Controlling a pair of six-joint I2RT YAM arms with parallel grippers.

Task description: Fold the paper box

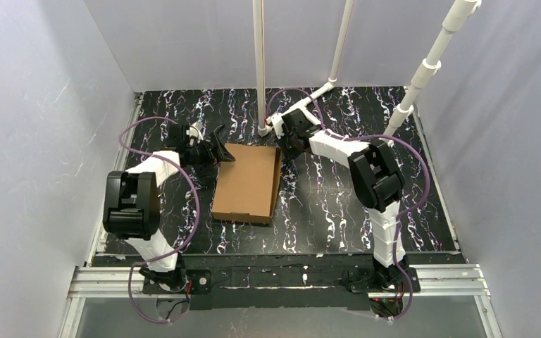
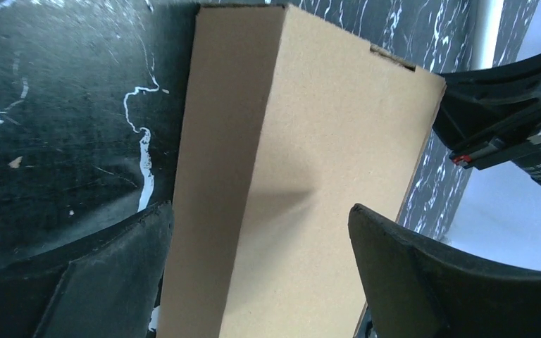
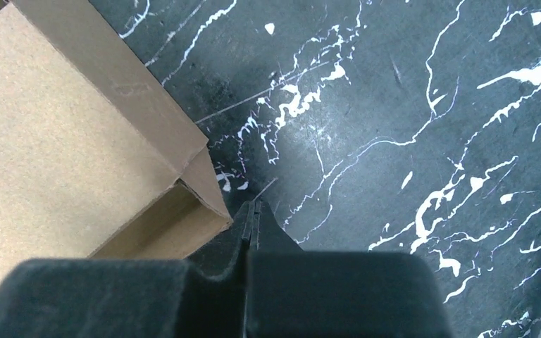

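The brown cardboard paper box (image 1: 246, 182) lies closed and flat on the black marbled table (image 1: 338, 211), lid down. My left gripper (image 1: 220, 148) is open at the box's far left corner; in the left wrist view its fingers (image 2: 423, 282) straddle the box (image 2: 303, 176) without closing on it. My right gripper (image 1: 287, 148) is shut and empty, just beside the box's far right corner. In the right wrist view its closed tips (image 3: 252, 211) sit next to the box corner (image 3: 183, 169), where a side flap stands slightly out.
White pipe posts (image 1: 259, 70) rise from the far edge of the table behind the box. Grey walls enclose the left, right and back. The right arm's body (image 2: 514, 120) shows beyond the box in the left wrist view.
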